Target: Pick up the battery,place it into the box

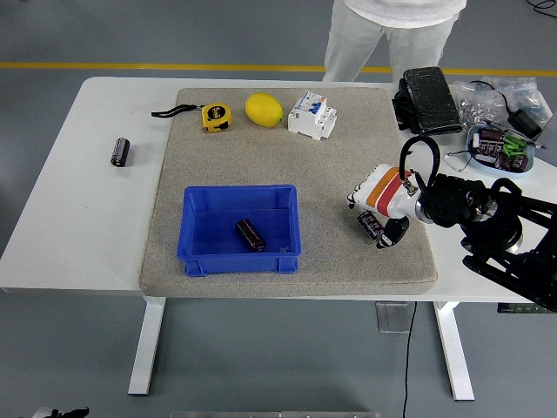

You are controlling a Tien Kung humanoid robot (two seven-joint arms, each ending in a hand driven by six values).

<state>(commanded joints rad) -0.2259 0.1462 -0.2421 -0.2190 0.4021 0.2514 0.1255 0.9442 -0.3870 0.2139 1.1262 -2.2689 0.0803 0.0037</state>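
Observation:
A dark cylindrical battery (369, 224) lies on the grey mat (331, 165) near its right front corner. My right hand (376, 212), white with an orange and red wrist band, is down right over this battery and touches it from above and from the right. The blue box (193, 233) stands on the mat's front left part with another dark battery (251, 235) lying inside it. A third battery (120, 151) rests on the bare white table to the left of the mat. My left arm is almost out of view.
At the mat's far edge lie a yellow tape measure (215, 117), a lemon (264, 110) and a white circuit breaker (312, 115). A black pouch (430, 99) and a bowl of small parts (500, 146) sit at the far right. A person (387, 35) stands behind the table.

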